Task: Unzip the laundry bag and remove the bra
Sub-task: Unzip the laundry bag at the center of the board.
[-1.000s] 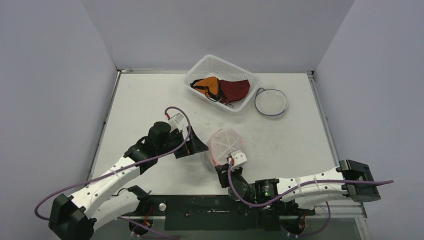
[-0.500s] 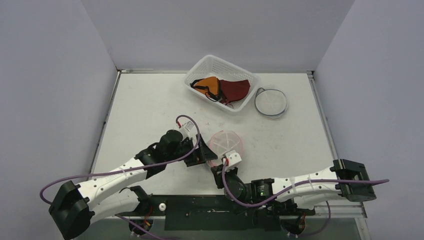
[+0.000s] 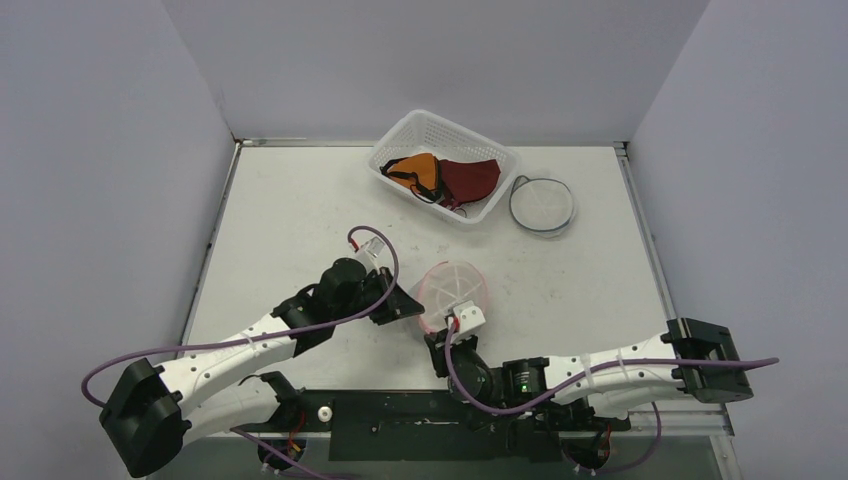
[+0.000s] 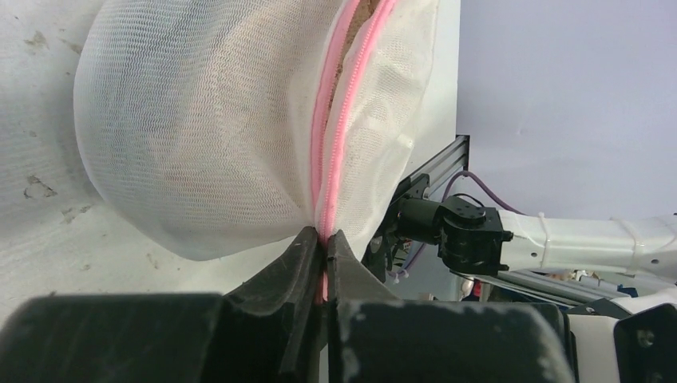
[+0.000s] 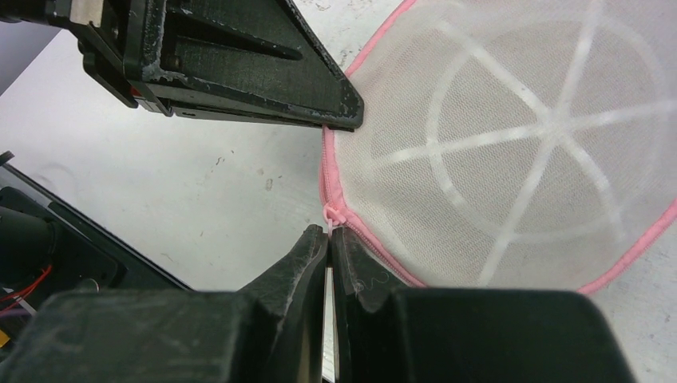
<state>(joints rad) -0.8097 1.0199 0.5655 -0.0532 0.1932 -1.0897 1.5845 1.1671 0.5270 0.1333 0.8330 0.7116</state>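
Both my fingers pinch one bag's [image 3: 455,288] pink zip; behind it stand one basket [image 3: 441,164] with two bras and one mesh bag.

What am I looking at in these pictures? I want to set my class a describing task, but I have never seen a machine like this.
You see two robot arms bolted at the near edge of a white table. One picture looks down from above; the other two come from small cameras on each arm's wrist.

In the middle lies a round white mesh laundry bag with a pink zipper. The left end effector is shut on the bag's pink zipper seam. The right end effector is shut on a small piece at the zipper's edge, probably its pull tab.

At the back stands a white basket holding an orange garment and a dark red garment. Beside it lies a second, flattened mesh bag.
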